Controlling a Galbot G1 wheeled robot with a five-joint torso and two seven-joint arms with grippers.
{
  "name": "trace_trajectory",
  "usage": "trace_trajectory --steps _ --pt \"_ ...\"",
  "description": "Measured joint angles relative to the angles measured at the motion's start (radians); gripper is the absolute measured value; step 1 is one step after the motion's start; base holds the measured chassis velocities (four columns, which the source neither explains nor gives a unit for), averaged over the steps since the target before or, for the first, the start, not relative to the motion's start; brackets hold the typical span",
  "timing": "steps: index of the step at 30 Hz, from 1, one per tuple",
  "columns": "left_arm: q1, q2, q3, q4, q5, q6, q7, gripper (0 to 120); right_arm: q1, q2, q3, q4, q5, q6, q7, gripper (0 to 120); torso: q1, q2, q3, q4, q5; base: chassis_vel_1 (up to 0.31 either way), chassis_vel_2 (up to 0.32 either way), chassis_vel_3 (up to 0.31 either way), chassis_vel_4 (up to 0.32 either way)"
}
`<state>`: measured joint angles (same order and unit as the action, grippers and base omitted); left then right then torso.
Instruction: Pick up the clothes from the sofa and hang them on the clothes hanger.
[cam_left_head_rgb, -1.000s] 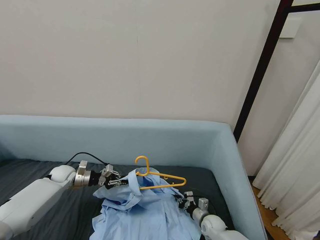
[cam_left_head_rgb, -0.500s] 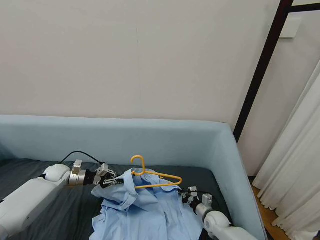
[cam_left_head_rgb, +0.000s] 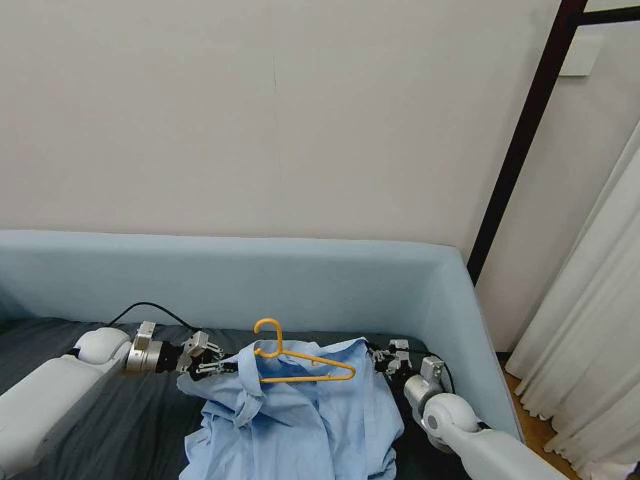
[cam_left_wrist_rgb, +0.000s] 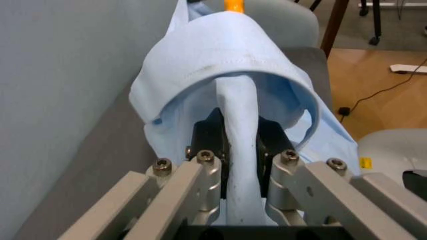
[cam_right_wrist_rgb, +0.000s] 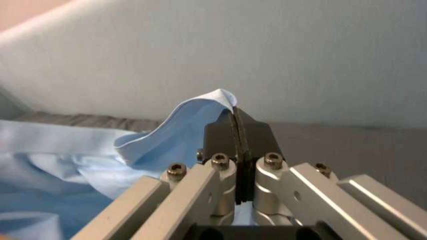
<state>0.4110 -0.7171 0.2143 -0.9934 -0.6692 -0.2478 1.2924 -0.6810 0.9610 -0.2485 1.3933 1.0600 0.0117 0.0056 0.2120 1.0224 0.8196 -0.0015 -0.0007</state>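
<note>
Shirt (cam_left_head_rgb: 300, 425) is pinched on both sides: collar-side strip in left gripper (cam_left_head_rgb: 222, 366), edge in right gripper (cam_left_head_rgb: 379, 356) — yellow hanger (cam_left_head_rgb: 303, 363) apparently threaded inside.

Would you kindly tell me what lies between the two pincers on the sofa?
In the head view, the blue shirt spans from the left pincer to the right pincer, with the yellow hanger on it.

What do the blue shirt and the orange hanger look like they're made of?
Shirt: thin woven cloth, likely cotton or a blend, matte; it creases and drapes, stitched collar. Hanger: probably coated wire or thin plastic, smooth orange; slender rod. Left gripper and right gripper pinch the shirt's sides.
</note>
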Motion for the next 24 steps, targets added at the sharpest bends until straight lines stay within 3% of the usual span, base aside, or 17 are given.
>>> trace_trajectory --steps 16,24 --pt "0.009 0.082 -0.045 -0.021 -0.034 0.011 -0.011 7 -0.029 -0.168 0.084 0.344 0.061 -0.059 0.083 0 0.0 0.0 0.0 0.0001 -0.0002 0.0 0.0 0.0 0.0" --pt "0.029 0.106 -0.062 -0.061 -0.026 0.013 -0.024 7 -0.069 -0.206 0.132 0.486 0.07 -0.079 0.133 0 0.0 0.0 0.0 0.0002 0.0 0.0 0.0 0.0 0.0"
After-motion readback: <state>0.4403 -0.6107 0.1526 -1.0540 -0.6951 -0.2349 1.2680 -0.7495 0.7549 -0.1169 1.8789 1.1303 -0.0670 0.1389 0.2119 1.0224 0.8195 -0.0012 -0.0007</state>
